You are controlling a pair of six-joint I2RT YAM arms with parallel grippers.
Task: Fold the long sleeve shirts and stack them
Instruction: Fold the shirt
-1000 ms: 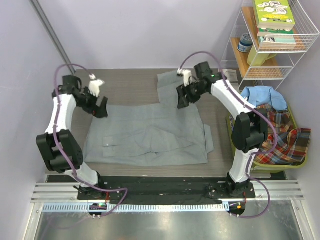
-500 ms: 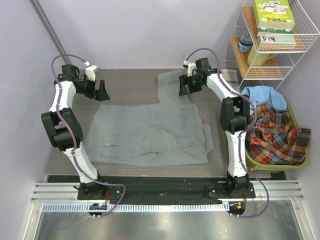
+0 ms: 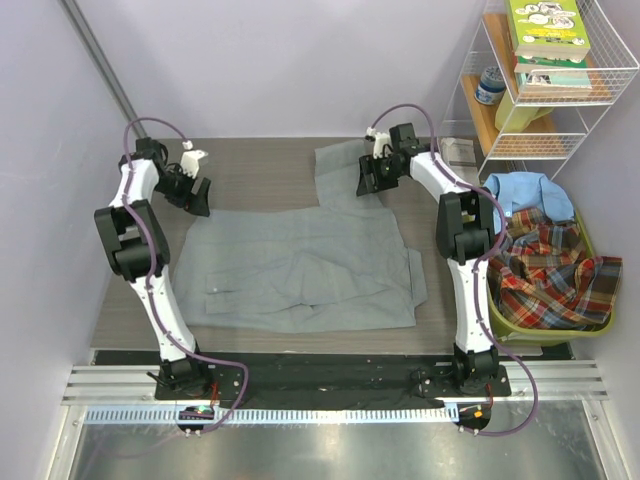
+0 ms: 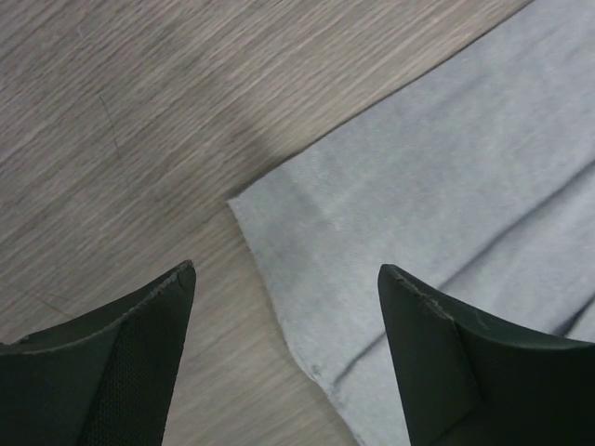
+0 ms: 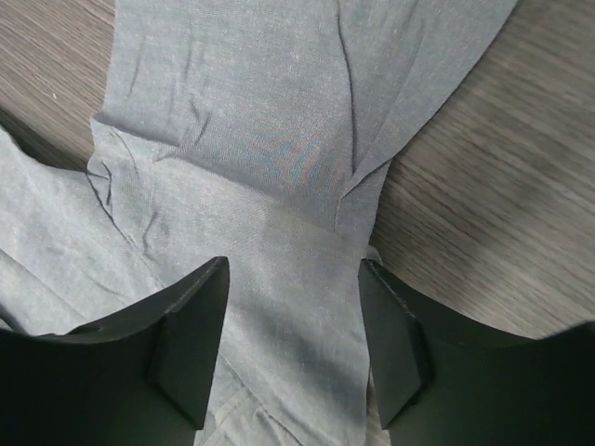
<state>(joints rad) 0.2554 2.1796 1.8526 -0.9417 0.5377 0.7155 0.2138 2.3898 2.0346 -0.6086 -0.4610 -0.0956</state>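
Observation:
A plain grey long sleeve shirt (image 3: 300, 265) lies spread flat on the wooden table, one sleeve (image 3: 342, 168) reaching to the far edge. My left gripper (image 3: 197, 195) is open just above the shirt's far left corner (image 4: 244, 201); the wrist view shows that corner between my spread fingers (image 4: 139, 353). My right gripper (image 3: 368, 185) is open over the sleeve's base (image 5: 279, 232), fingers (image 5: 186, 325) on either side of the cloth. A light blue shirt (image 3: 525, 190) and a red-green plaid shirt (image 3: 555, 270) lie in the bin at right.
A green bin (image 3: 590, 325) stands at the table's right edge. A white wire shelf (image 3: 560, 90) with books and a jar stands at the back right. A slanted pole (image 3: 100, 70) leans at the back left. Bare wood (image 3: 260, 165) lies between the grippers.
The left gripper came down to the shirt's far left corner. The right gripper shifted a little towards the sleeve's base. The shirt has not moved.

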